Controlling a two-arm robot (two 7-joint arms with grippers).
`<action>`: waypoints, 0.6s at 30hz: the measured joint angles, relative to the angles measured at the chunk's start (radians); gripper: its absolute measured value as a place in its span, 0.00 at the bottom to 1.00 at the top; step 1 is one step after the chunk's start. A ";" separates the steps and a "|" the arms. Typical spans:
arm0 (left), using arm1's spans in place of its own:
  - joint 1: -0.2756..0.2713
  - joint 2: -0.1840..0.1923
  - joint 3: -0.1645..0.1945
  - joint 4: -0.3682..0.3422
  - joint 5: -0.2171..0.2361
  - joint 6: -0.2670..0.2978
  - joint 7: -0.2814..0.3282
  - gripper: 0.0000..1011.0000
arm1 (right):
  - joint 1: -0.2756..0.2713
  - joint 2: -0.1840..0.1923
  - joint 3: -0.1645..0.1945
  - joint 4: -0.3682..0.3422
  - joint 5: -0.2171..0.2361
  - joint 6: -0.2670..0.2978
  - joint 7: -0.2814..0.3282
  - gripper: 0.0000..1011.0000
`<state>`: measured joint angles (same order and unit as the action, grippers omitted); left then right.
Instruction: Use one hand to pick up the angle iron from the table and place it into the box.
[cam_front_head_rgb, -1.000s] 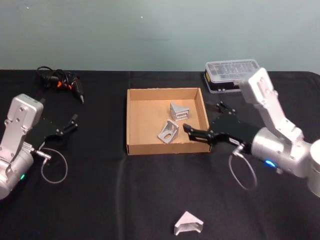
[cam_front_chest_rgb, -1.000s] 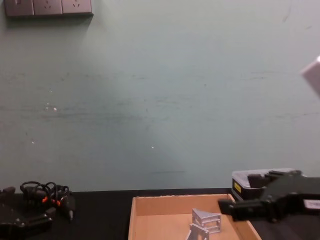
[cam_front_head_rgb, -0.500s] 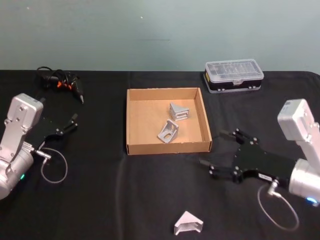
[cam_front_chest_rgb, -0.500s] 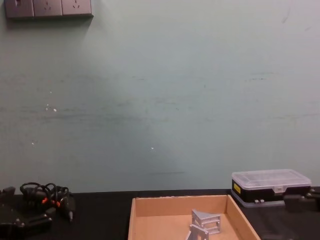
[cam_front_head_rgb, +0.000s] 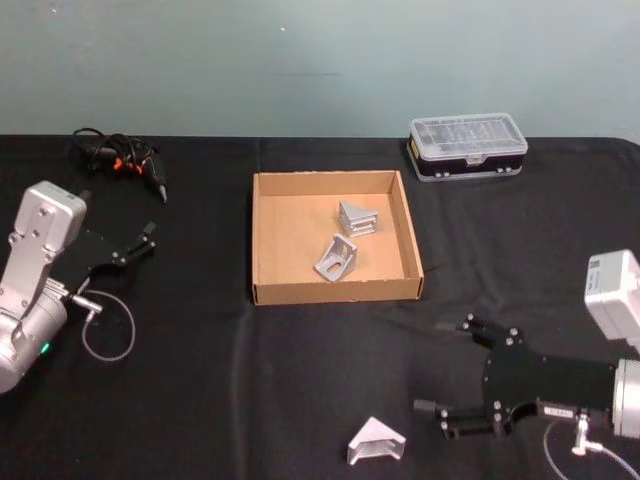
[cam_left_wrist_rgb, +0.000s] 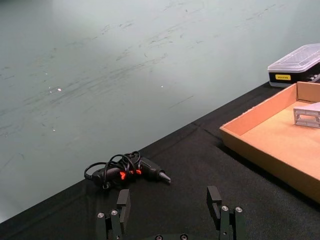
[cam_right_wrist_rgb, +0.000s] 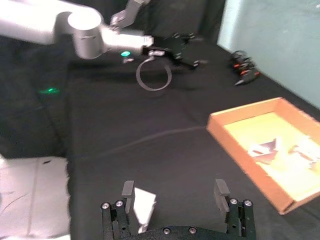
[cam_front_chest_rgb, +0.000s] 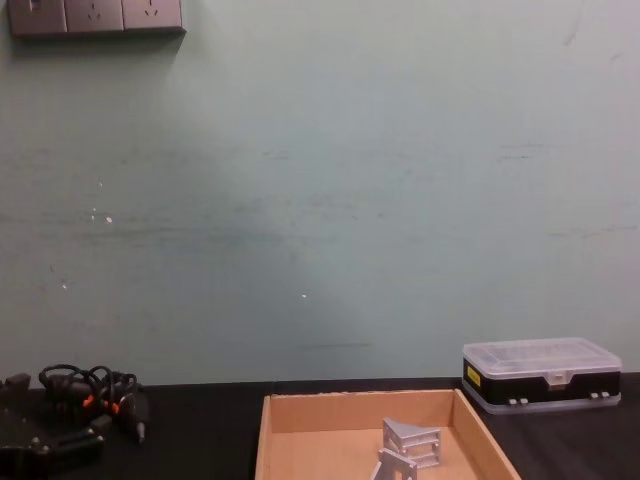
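One angle iron (cam_front_head_rgb: 377, 442) loose on table (cam_front_head_rgb: 250, 380) near right gripper (cam_right_wrist_rgb: 174, 190), fingers (cam_right_wrist_rgb: 220, 189) apart; left gripper (cam_left_wrist_rgb: 169, 197) likewise.

The left gripper (cam_front_head_rgb: 140, 243), by the left edge of the table (cam_front_head_rgb: 250, 400), and the right gripper (cam_front_head_rgb: 432, 368), near its front right corner, are matte black with small silver screws (cam_right_wrist_rgb: 116, 204), on pale grey boxy housings (cam_front_head_rgb: 45, 220). A thin grey cable (cam_front_head_rgb: 108, 335) loops from each wrist; a green light (cam_front_head_rgb: 42, 350) seems lit on the left arm (cam_front_head_rgb: 22, 325).
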<state>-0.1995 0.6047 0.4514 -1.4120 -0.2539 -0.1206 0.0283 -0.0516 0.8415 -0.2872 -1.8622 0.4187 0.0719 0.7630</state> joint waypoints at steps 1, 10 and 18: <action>0.000 0.000 0.000 0.000 0.000 0.000 0.000 0.99 | 0.000 0.000 0.000 0.000 0.000 0.000 0.000 0.99; 0.000 0.000 0.000 0.000 0.000 0.000 0.000 0.99 | 0.035 0.035 -0.087 -0.006 -0.041 0.054 0.022 0.99; 0.000 0.000 0.000 0.000 0.000 0.000 0.000 0.99 | 0.086 0.045 -0.161 -0.003 -0.090 0.121 0.025 0.99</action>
<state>-0.1995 0.6047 0.4514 -1.4120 -0.2539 -0.1205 0.0283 0.0341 0.8869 -0.4480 -1.8655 0.3292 0.1930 0.7881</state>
